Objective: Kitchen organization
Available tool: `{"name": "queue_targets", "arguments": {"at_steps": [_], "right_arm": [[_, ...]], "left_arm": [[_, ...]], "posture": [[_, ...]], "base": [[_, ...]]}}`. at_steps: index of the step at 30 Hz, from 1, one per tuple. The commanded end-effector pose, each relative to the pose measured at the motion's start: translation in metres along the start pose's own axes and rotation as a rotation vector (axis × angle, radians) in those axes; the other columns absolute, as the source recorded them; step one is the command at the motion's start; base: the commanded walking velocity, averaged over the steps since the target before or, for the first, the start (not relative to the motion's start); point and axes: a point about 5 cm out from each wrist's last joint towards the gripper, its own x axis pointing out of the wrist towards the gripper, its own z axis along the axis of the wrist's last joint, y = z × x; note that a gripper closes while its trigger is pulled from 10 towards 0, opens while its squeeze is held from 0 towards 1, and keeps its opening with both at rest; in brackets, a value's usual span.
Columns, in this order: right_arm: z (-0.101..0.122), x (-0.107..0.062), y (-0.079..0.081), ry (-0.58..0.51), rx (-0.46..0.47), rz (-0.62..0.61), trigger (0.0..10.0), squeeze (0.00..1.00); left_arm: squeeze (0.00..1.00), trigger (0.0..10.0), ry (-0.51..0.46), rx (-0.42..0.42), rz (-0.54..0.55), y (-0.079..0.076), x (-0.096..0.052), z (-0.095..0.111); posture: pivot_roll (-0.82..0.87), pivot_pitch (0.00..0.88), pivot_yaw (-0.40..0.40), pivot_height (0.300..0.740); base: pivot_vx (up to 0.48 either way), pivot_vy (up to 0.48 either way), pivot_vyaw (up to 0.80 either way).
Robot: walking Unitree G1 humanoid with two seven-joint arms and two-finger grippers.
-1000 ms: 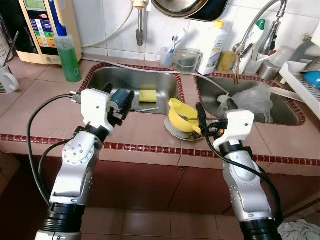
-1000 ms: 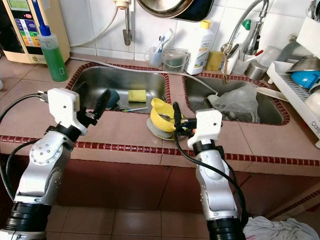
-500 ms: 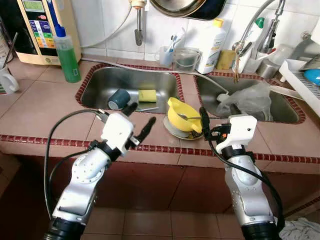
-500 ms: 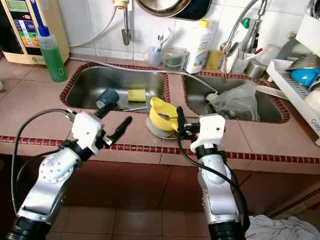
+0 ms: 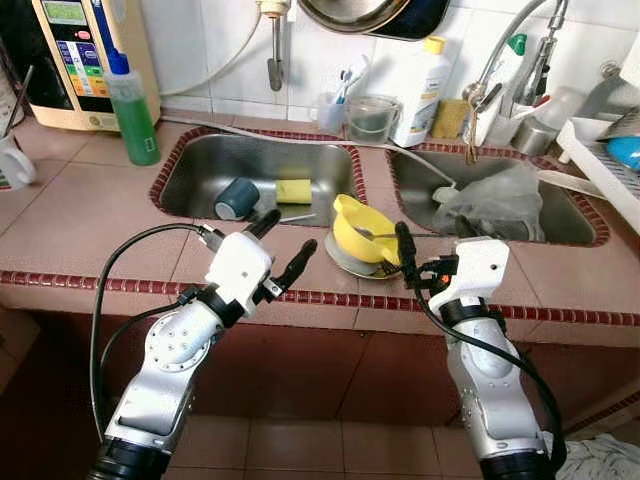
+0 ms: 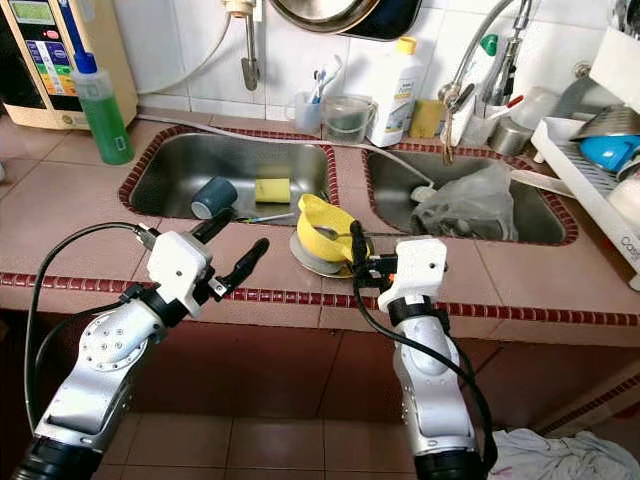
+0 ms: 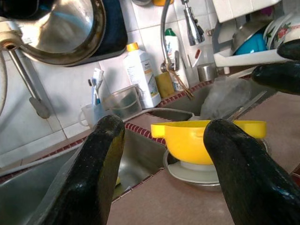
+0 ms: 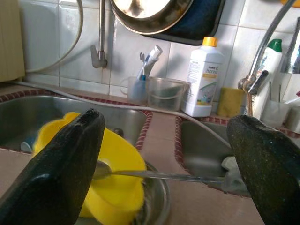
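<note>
- A counter (image 5: 90, 215) of pinkish-brown tiles with a dark red border strip along its front edge holds two steel sinks side by side; white wall tiles rise behind, and dark reddish floor tiles lie below.
- At the far left a beige appliance (image 5: 85, 60) stands against the wall; a green bottle (image 5: 132, 110) stands just in front of it; a white mug (image 5: 14, 160) sits at the counter's left edge.
- The left sink (image 5: 200, 165) holds a dark blue cup (image 5: 237, 197) lying on its side, base toward the front left, and a yellow sponge (image 5: 294, 190) lying flat beside it.
- The left gripper (image 5: 283, 245) hovers over the counter's front strip, just in front of the left sink; its fingers are spread wide and hold nothing; they point right, toward the bowl.
- On the strip between the sinks a yellow bowl (image 5: 364, 226) sits tilted on a steel plate (image 5: 345, 258); a spoon (image 8: 159, 176) rests in it, handle running right toward the right sink.
- The right gripper (image 8: 164, 159) is just beside the bowl, on its front right; its fingers stand wide apart and empty.
- Behind, a clear cup (image 5: 372, 118) and a white bottle (image 5: 424, 92) stand by the wall.
- The right sink (image 5: 570, 225) holds a clear plastic bag (image 5: 500, 200) under the tap (image 5: 500, 60); a white dish rack (image 5: 600, 160) stands at far right.
</note>
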Motion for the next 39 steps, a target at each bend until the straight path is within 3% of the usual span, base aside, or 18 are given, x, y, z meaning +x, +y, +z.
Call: {"name": "queue_targets", "arguments": {"at_steps": [1, 6, 12, 21, 30, 39], "right_arm": [[0.0, -0.002, -0.006, -0.001, -0.009, -0.015, 10.0, 0.0], [0.0, -0.002, -0.006, -0.002, -0.009, -0.014, 10.0, 0.0], [-0.002, -0.003, -0.007, 0.004, -0.004, -0.013, 10.0, 0.0], [-0.011, -0.007, -0.009, 0.045, 0.03, 0.004, 10.0, 0.0], [-0.023, -0.018, -0.027, 0.114, 0.044, 0.059, 10.0, 0.0], [-0.033, -0.025, -0.045, 0.161, 0.108, 0.019, 10.0, 0.0]], "left_arm": [[0.0, 10.0, -0.022, -0.006, -0.012, -0.004, 0.002, 0.004], [0.0, 10.0, -0.014, 0.017, -0.006, -0.003, 0.004, 0.003], [0.0, 10.0, -0.009, 0.042, 0.024, -0.001, 0.005, 0.003], [0.0, 10.0, -0.004, 0.105, -0.056, -0.01, 0.009, 0.004], [0.0, 10.0, -0.007, 0.121, -0.131, -0.028, 0.011, 0.005], [0.0, 10.0, -0.018, 0.131, -0.131, -0.028, 0.014, 0.007]], "posture": [[0.08, 0.0, -0.056, 0.74], [0.08, 0.0, -0.056, 0.74], [0.08, 0.0, -0.053, 0.74], [0.07, 0.0, -0.049, 0.74], [0.07, 0.0, -0.041, 0.74], [0.06, 0.0, -0.035, 0.74]], "base": [[0.0, -0.48, 0.0], [0.0, -0.48, 0.0], [0.0, 0.0, 0.0], [0.0, 0.0, 0.0], [0.0, 0.0, 0.0], [0.0, 0.0, 0.0]]}}
